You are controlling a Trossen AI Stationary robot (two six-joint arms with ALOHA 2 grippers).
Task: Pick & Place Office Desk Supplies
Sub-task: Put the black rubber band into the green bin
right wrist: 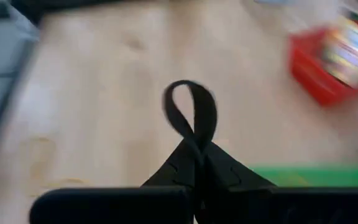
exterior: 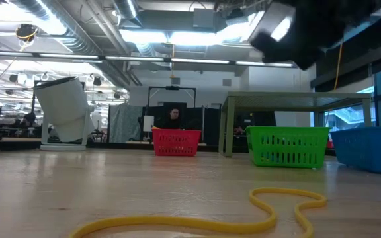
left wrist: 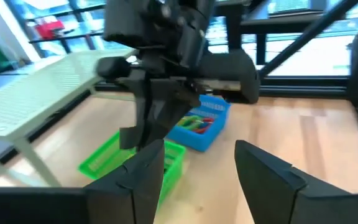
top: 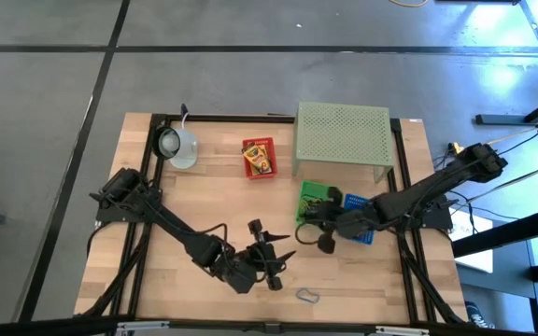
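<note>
Two end effectors are at work over the front half of your table. The right end effector is pinched closed on a black loop, which stands up out of its fingertips; in the high view it hangs just in front of the green basket and beside the blue basket. The left end effector has its fingers spread wide with nothing between them, near the front edge and pointed toward the right arm.

Watch the grip first: only the loop's lower end is caught, so a quick swing could let it slip out or twist free. The red basket holding the yellow printed box sits well apart, behind, near the pale green stand. A yellow band lies loose at the front. With both arms this close, a careless crossing could knock one against the other.
</note>
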